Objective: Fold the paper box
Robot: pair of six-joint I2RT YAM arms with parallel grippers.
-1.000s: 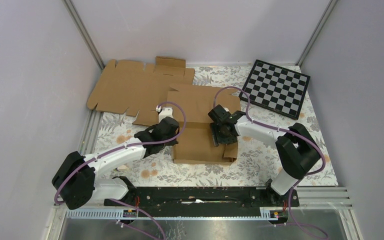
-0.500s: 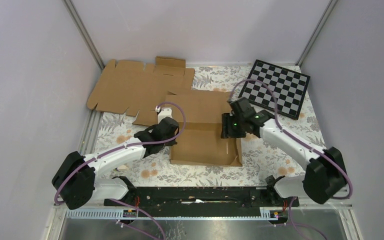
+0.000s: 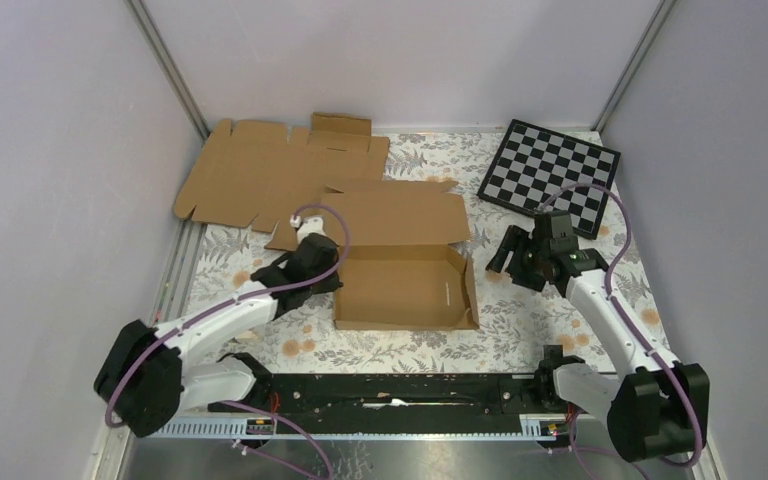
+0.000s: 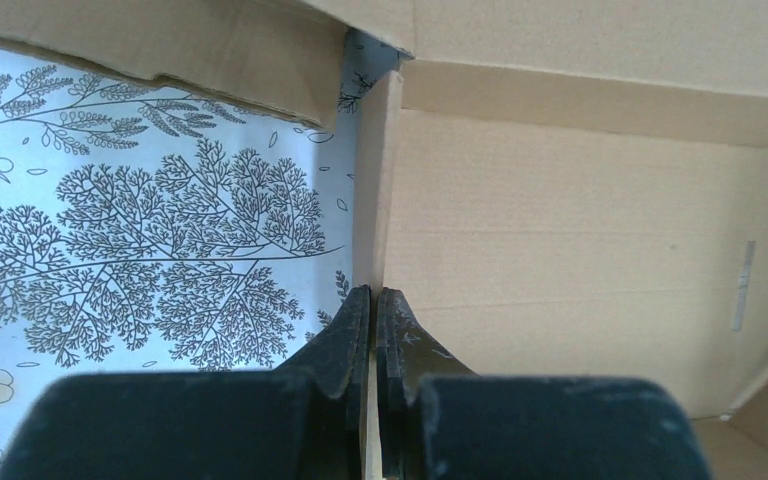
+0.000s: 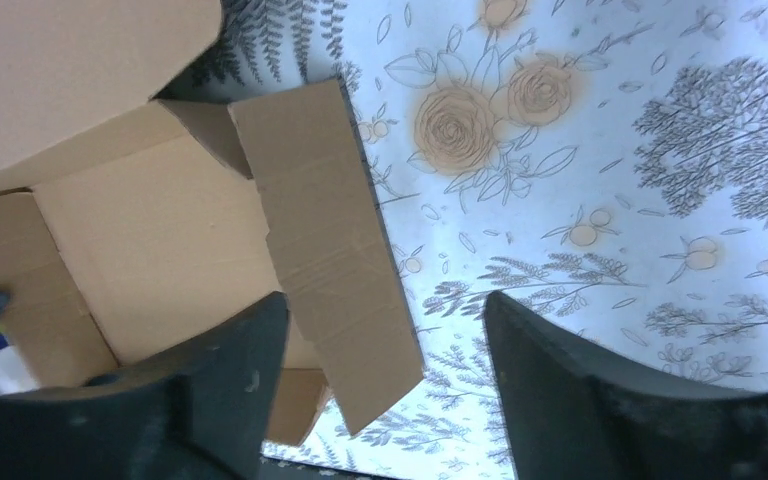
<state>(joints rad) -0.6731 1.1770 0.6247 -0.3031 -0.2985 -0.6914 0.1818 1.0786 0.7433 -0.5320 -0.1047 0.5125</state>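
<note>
- Since a second ago: right gripper point(image 3: 503, 258) has left the inside of the paper box point(image 3: 400, 288) and now sits off the box's right side, clear of the cardboard. The box floor, covered before, is now in full view.
- Left gripper point(image 4: 372, 300) has shifted only slightly and stays at the box's left wall point(image 4: 375, 180).
- Left jaws: pressed together on the top edge of that upright left wall, with the thin board pinched between the fingertips.
- Right jaws: standing well apart, nothing held. In the wrist view the box's right-hand flap point(image 5: 330, 250) shows between the fingers, leaning outward, untouched.
- Paper box: sits on the floral cloth point(image 3: 520, 325), a shallow open tray with its walls up and the lid panel point(image 3: 395, 215) lying open behind it.
- Flat cardboard sheet point(image 3: 260, 170): behind and left of the box, one corner close to the box's lid.
- Checkerboard point(image 3: 550, 175): behind and right of the box, apart from it.
</note>
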